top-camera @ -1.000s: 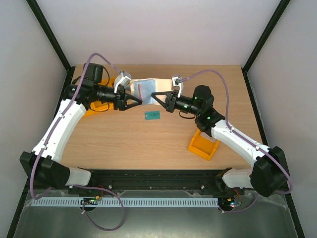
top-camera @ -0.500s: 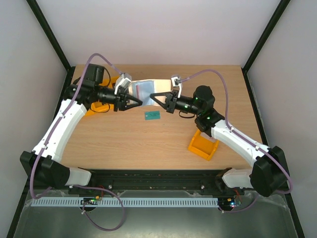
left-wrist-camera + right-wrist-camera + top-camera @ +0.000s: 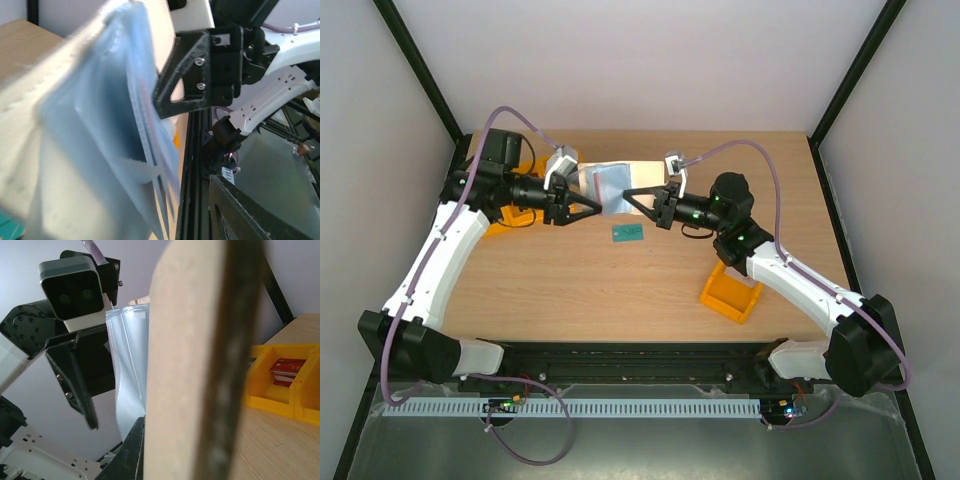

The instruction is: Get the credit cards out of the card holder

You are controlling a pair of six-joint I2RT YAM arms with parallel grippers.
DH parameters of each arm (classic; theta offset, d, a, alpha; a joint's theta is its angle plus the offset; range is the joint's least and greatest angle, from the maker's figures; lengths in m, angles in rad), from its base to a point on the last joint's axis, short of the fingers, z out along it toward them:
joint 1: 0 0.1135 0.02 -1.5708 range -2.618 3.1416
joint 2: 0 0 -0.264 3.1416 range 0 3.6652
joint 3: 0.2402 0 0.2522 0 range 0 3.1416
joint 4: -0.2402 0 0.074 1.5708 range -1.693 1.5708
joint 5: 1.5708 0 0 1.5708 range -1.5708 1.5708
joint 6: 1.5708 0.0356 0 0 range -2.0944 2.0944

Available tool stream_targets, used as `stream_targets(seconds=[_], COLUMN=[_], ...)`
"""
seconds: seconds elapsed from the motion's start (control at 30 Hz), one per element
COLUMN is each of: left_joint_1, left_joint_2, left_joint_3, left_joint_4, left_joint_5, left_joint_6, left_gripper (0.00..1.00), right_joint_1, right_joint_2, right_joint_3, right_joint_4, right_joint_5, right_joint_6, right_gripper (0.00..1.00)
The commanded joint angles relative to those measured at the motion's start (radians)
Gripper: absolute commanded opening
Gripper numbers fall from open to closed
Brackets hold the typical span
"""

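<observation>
Above the far middle of the table [image 3: 570,290], the card holder [image 3: 620,180] hangs in the air, spread open between two robot arms. Its cream-white cover is to the right and its clear bluish-grey sleeves [image 3: 606,183] fan toward the left. The right gripper [image 3: 631,192] is clamped on the right side of the cover. In that arm's own wrist view the cream cover stands upright through the middle of the frame, pressed against a dark finger [image 3: 239,350].

The left gripper [image 3: 599,206] reaches in from the left, its tips at the sleeve side of the holder. The left wrist view is filled with blurred sleeves, and this gripper, still partly open, does not pinch them. Whether any card is inside the sleeves cannot be told either.

On the table just to the near side of the holder, between the two grippers, a teal-green card [image 3: 628,234] lies flat, touched by neither. At the far left, partly under the left arm, sit orange-yellow bins [image 3: 503,220]. The right wrist view shows a stack of dark red cards in one of their compartments. A single orange bin [image 3: 720,302] rests toward the near right of the table, just beside the right arm and well apart from the holder.
</observation>
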Motion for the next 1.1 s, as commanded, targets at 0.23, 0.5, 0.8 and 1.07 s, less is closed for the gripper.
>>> stream_targets(seconds=[0.23,0.5,0.8,1.07], left_joint_1=[0.001,0.033,-0.007,-0.008], left_joint_2=[-0.013,-0.018,-0.014,-0.024], left_joint_3=[0.01,0.0,-0.035,-0.058], left_joint_4=[0.0,0.029,0.089,0.138], left_joint_5=[0.035,0.119,0.051,-0.003], left_joint_6=[0.002,-0.038,-0.116,-0.184], left_gripper=[0.2,0.26,0.18,0.02], right_joint_1=[-0.003,-0.004,-0.002,-0.002], right_joint_2=[-0.015,-0.023,-0.033,-0.035], right_joint_3=[0.008,0.0,-0.004,-0.014], right_joint_4=[0.012,-0.004,0.005,-0.002], right_joint_5=[-0.017,-0.021,-0.029,0.006], right_joint_6=[-0.031,-0.045,-0.043,-0.045], right_gripper=[0.02,0.02,0.02,0.1])
